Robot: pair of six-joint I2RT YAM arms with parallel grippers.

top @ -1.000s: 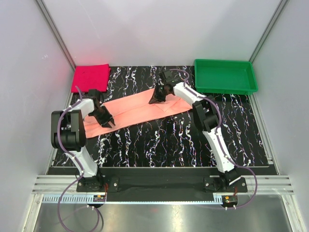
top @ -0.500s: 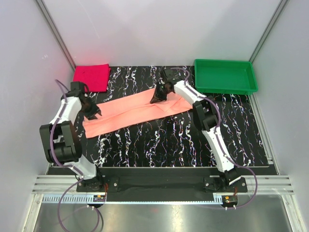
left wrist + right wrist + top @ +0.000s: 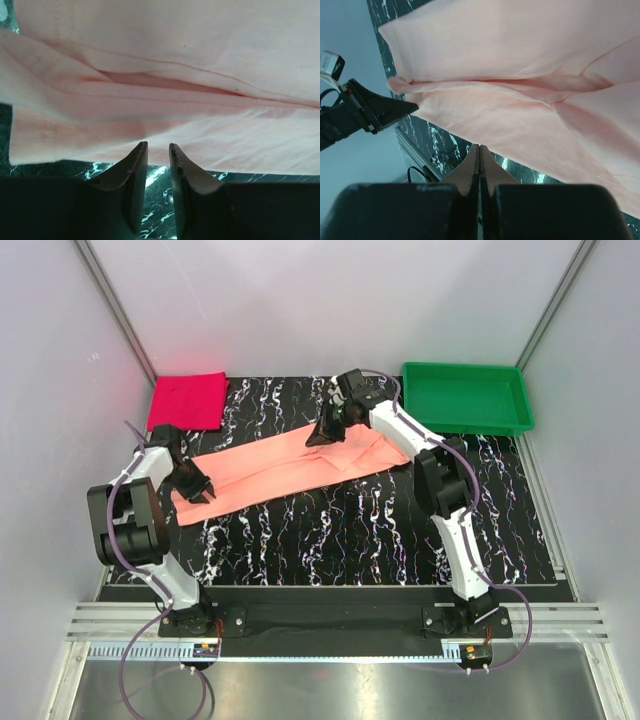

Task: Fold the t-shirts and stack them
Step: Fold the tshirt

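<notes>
Top external view: a salmon-pink cloth t-shirt (image 3: 285, 465), folded into a long strip, lies slanted on the black white-veined counter (image 3: 350, 530), its left end nearer to the arm bases and its right end farther away. A bright magenta-red cloth t-shirt (image 3: 187, 400) lies folded flat in the far left corner, well apart from the pink one and close to the left wall. A green plastic tray (image 3: 465, 368) stands in the far right corner, near the strip's right end but not touching it.

The left gripper (image 3: 197, 490) is at the left end of the strip. In the left wrist view its jaws stand narrow, with pink cloth and counter showing between them, just at the near hem of the pink cloth (image 3: 165, 75). The right gripper (image 3: 322, 433) is raised above the strip near its middle. In the right wrist view its fingers (image 3: 472, 165) are pressed together, tips at the cloth's border; whether they pinch any cloth I cannot tell.

A wide band of bare counter lies between the strip's near edge and the arm bases. White walls close the left, right and far sides.
</notes>
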